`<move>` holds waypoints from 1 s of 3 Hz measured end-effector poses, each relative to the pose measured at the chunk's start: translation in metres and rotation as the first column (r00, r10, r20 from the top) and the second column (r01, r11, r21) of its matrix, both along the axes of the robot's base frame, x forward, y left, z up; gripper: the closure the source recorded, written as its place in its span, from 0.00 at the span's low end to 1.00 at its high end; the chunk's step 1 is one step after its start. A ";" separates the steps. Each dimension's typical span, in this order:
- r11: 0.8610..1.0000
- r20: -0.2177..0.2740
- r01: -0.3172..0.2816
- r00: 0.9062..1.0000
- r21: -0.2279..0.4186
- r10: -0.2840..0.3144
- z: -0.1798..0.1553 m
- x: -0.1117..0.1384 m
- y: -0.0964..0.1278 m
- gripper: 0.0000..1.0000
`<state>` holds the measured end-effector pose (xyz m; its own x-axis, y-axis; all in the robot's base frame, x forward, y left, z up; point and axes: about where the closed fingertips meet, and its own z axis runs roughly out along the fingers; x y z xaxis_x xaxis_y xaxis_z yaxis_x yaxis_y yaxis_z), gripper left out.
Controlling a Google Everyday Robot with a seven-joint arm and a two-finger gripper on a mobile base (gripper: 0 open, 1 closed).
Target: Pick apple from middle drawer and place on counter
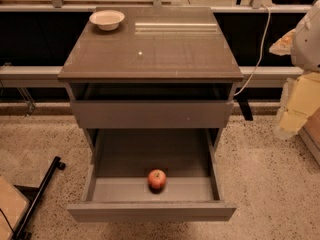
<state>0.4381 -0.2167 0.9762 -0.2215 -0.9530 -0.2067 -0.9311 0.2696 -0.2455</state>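
Observation:
The apple [157,179], small and red with a yellowish patch, lies in the middle drawer [150,211], near the middle of its front wall. The drawer is pulled far out and its wide grey tray is otherwise bare. The counter [150,49] is the glossy brownish-grey top slab of the cabinet. My gripper [294,115] hangs at the right edge of the view, to the right of the cabinet and well above and away from the apple, holding nothing that I can see.
A white bowl [107,19] stands on the counter's back left corner. The upper drawer panel [150,114] sticks out slightly above the open drawer. A black bar [40,194] lies on the speckled floor at the left. A white cable [260,49] hangs at the right.

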 end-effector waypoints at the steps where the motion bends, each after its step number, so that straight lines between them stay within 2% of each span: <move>1: 1.000 0.000 0.000 1.000 0.000 0.000 0.000 0.000 0.000 0.00; 2: 1.000 0.042 -0.019 0.999 0.006 0.019 -0.008 0.019 0.004 0.00; 3: 1.000 0.053 -0.018 0.998 0.008 0.018 -0.006 0.020 0.005 0.00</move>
<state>0.4586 -0.2118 0.9697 -0.1929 -0.9550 -0.2255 -0.9215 0.2552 -0.2927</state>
